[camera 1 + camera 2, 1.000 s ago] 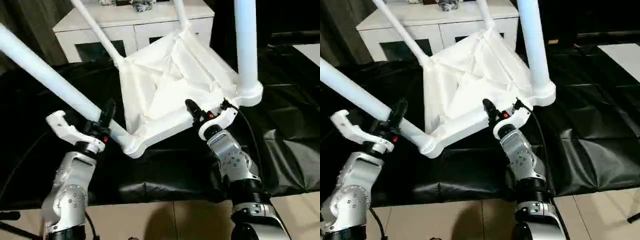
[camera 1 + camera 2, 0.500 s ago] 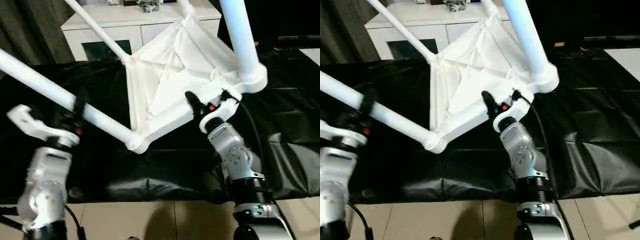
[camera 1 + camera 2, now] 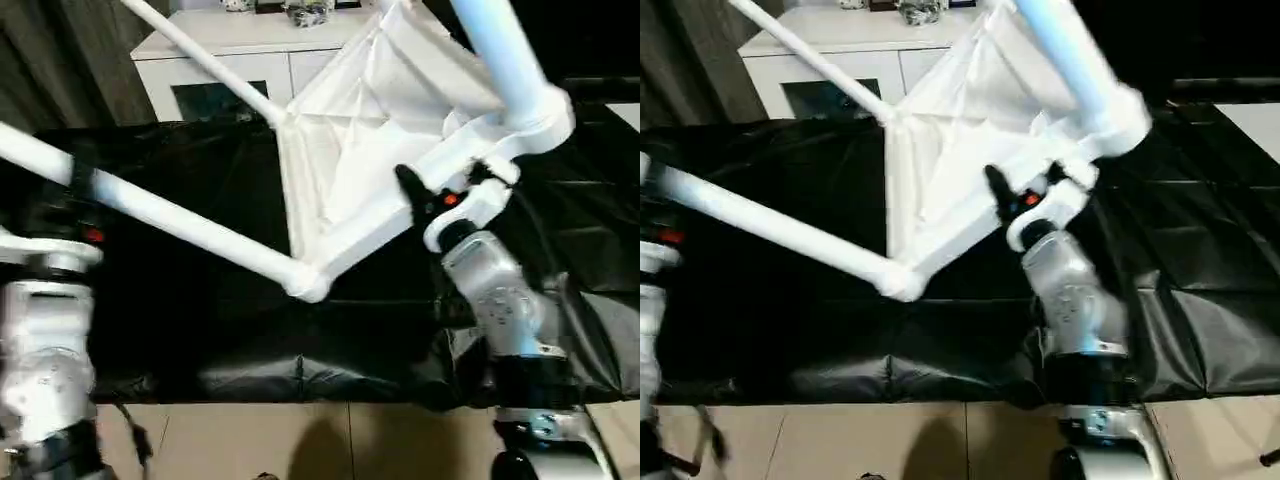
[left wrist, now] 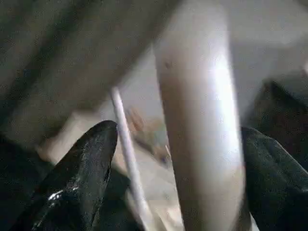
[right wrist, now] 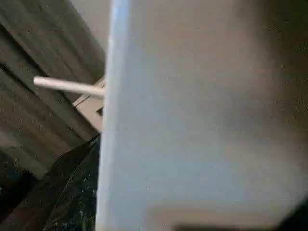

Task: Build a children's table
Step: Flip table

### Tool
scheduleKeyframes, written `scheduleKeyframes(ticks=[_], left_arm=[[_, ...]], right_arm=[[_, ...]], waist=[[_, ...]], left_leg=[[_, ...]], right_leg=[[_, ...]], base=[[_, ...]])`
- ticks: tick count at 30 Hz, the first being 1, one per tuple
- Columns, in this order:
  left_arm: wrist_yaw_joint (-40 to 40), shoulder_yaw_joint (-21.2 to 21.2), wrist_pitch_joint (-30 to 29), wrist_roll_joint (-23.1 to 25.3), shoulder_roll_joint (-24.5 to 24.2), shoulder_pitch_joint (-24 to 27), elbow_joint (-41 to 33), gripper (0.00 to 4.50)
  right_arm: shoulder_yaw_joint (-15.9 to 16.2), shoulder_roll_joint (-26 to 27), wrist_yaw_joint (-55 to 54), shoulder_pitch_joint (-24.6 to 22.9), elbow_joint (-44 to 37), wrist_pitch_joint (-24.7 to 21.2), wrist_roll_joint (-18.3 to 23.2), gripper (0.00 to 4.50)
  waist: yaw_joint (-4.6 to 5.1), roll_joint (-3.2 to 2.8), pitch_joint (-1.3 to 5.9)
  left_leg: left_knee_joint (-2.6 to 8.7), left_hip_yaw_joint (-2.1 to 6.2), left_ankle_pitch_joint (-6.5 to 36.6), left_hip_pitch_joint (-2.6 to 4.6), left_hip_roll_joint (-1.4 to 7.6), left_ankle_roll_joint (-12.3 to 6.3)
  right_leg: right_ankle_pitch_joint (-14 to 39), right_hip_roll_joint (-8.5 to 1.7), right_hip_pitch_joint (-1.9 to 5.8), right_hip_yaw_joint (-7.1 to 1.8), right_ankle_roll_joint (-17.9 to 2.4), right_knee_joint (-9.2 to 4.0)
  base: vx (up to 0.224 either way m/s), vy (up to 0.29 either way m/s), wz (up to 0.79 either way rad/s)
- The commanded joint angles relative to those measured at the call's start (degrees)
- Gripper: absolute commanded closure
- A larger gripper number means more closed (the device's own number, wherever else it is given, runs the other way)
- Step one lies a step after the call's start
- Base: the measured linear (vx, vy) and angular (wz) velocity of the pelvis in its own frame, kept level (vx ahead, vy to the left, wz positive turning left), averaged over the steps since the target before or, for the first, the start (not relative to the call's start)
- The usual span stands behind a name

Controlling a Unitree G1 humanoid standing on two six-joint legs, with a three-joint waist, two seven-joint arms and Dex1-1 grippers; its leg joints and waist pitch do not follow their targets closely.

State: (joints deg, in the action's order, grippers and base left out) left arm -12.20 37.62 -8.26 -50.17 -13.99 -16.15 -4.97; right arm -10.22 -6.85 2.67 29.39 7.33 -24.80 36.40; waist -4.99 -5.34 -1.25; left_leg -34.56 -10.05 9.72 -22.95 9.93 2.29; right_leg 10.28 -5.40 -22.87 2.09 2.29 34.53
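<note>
The children's table point(image 3: 370, 110) is held tilted above the black sheet, its ribbed underside facing me and its white legs sticking out. My right gripper point(image 3: 440, 195) is shut on the near rim of the top, beside the corner where one leg point(image 3: 500, 50) rises. A long leg point(image 3: 190, 225) runs from the lowest corner out to the left. My left gripper point(image 3: 80, 195) straddles it far from the corner. In the left wrist view the leg point(image 4: 202, 120) passes between the black fingers point(image 4: 91, 173) with a gap on one side, so that gripper point(image 4: 179, 132) is open.
A white cabinet with glass doors point(image 3: 220, 75) stands behind the table, with a third leg point(image 3: 200, 55) crossing in front of it. A crumpled black sheet point(image 3: 200, 330) covers the work surface. Beige floor tiles point(image 3: 300, 440) show along the near edge.
My left gripper has slid outward along the long leg, away from the table's corner, and its fingers have spread wider. The whole view has shifted slightly; the right gripper keeps its hold.
</note>
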Motion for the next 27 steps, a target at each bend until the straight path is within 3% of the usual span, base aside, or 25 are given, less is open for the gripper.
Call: scheduleKeyframes(ticks=[1, 4, 6, 8, 9, 11, 12, 14, 15, 16, 18, 24, 27], left_arm=[[5.9, 9.6, 3.1, -0.1, -1.3, 1.9, 4.8, 0.57], [5.4, 11.6, 4.3, 0.2, -4.3, 2.2, 7.6, 0.57], [5.5, 12.0, 4.5, 0.0, -5.0, 2.2, 8.3, 0.57], [4.9, 11.8, 4.9, -0.1, -5.7, 2.4, 8.9, 0.57], [4.6, 11.5, 4.8, 0.1, -5.8, 2.6, 8.8, 0.57], [3.7, 10.5, 4.6, 1.1, -6.0, 2.9, 8.5, 0.57], [2.6, 9.1, 4.2, 2.7, -6.4, 3.3, 8.1, 0.57], [2.0, 8.1, 4.0, 3.6, -6.7, 3.6, 7.8, 0.57], [-1.3, 3.1, 2.6, 7.4, -8.7, 4.8, 6.4, 0.57], [-1.8, 2.4, 2.4, 8.0, -9.1, 5.0, 6.2, 0.57], [-3.5, -1.0, 1.4, 9.6, -10.4, 5.5, 4.4, 0.57], [-5.4, -4.6, -0.8, 10.2, -12.7, 4.7, 0.5, 0.57], [-10.4, -10.0, -5.1, 9.5, -15.8, 5.9, -4.9, 0.57]], right_arm=[[-6.2, -4.9, -0.9, -2.5, -0.5, 0.8, -4.4, 2.36], [-5.7, -7.1, -1.1, -3.4, -2.7, -1.3, -4.7, 2.49], [-5.7, -7.6, -1.5, -3.7, -3.3, -2.1, -4.7, 2.52], [-5.5, -8.6, -2.1, -4.1, -4.4, -3.7, -4.8, 2.53], [-5.4, -8.8, -2.3, -4.1, -4.6, -3.9, -5.0, 2.53], [-4.8, -9.7, -2.7, -4.2, -5.2, -4.8, -5.3, 2.53], [-4.1, -10.5, -3.1, -4.1, -5.9, -5.2, -6.0, 2.53], [-3.7, -10.9, -3.3, -3.9, -6.3, -5.4, -6.5, 2.53], [-2.2, -12.3, -3.5, -3.0, -8.2, -6.1, -9.1, 2.53], [-1.9, -12.5, -3.5, -2.9, -8.5, -6.2, -9.5, 2.53], [-0.3, -13.1, -4.0, -2.4, -10.0, -6.9, -10.8, 2.53], [3.7, -14.4, -4.6, -2.6, -12.2, -6.4, -15.4, 2.53], [5.2, -14.2, -5.1, -2.6, -12.8, -5.6, -17.7, 2.53]], waist=[[0.55, 0.76, 3.16], [0.43, 0.71, 3.05], [0.44, 0.63, 3.05], [0.28, 0.72, 2.82], [0.52, 0.88, 2.6], [0.7, 1.01, 2.61], [0.79, 1.28, 2.55], [0.87, 1.2, 2.48], [0.95, 1.35, 2.48], [1.03, 1.32, 2.45], [1.06, 1.19, 2.45], [1.65, 1.21, 2.63], [1.64, 1.26, 2.74]], left_leg=[[4.52, 0.55, 14.9, 2.03, 1.66, 3.34], [4.59, 0.43, 19.7, 2.8, 1.45, 4.74], [4.82, 0.68, 19.7, 2.59, 1.63, 4.81], [4.97, 0.66, 22.2, 3.05, 1.8, 5.48], [5.08, 0.74, 24.1, 2.88, 1.66, 5.88], [5.37, 1.03, 24.1, 2.38, 1.65, 5.79], [5.39, 1.03, 23.9, 2.27, 1.67, 5.6], [5.33, 0.99, 24.2, 2.4, 1.66, 5.68], [5.31, 1.02, 23.9, 2.19, 1.59, 5.64], [5.43, 1.15, 23.6, 2.0, 1.64, 5.57], [5.44, 1.13, 24.4, 2.43, 1.74, 5.98], [5.5, 1.16, 24.6, 2.31, 1.69, 6.74], [5.51, 1.08, 24.2, 2.45, 1.76, 6.95]], right_leg=[[12.6, -1.16, 1.23, -1.21, -4.4, -3.76], [16.6, -0.92, 0.7, -1.5, -2.7, -4.38], [16.3, -1.03, 0.74, -1.49, -3.1, -4.33], [18.1, -1.02, 0.23, -1.54, -3.8, -4.55], [20.1, -1.04, 0.29, -1.54, -3.8, -4.74], [21.4, -1.29, 0.77, -1.51, -3.0, -4.61], [22.5, -1.42, 0.74, -1.59, -2.2, -4.81], [23.7, -1.48, 0.52, -1.65, -2.0, -5.02], [24.4, -1.51, 0.58, -1.67, -1.7, -5.05], [25.1, -1.54, 0.61, -1.65, -1.1, -5.07], [25.6, -1.42, 0.2, -1.7, -1.0, -5.16], [19.9, -1.17, 0.31, -1.66, -2.9, -4.58], [16.7, -1.07, 0.29, -1.67, -4.1, -4.23]], base=[[0.0, 0.0, 0.0], [0.0, 0.0, 0.0], [0.0, 0.0, 0.0], [0.0, 0.0, 0.0], [0.0, 0.0, 0.0], [0.0, 0.0, 0.0], [0.0, 0.0, 0.0], [0.0, 0.0, 0.0], [0.0, 0.0, 0.0], [0.0, 0.0, 0.0], [0.0, 0.0, 0.0], [0.0, 0.0, 0.0], [0.0, 0.0, 0.0]])
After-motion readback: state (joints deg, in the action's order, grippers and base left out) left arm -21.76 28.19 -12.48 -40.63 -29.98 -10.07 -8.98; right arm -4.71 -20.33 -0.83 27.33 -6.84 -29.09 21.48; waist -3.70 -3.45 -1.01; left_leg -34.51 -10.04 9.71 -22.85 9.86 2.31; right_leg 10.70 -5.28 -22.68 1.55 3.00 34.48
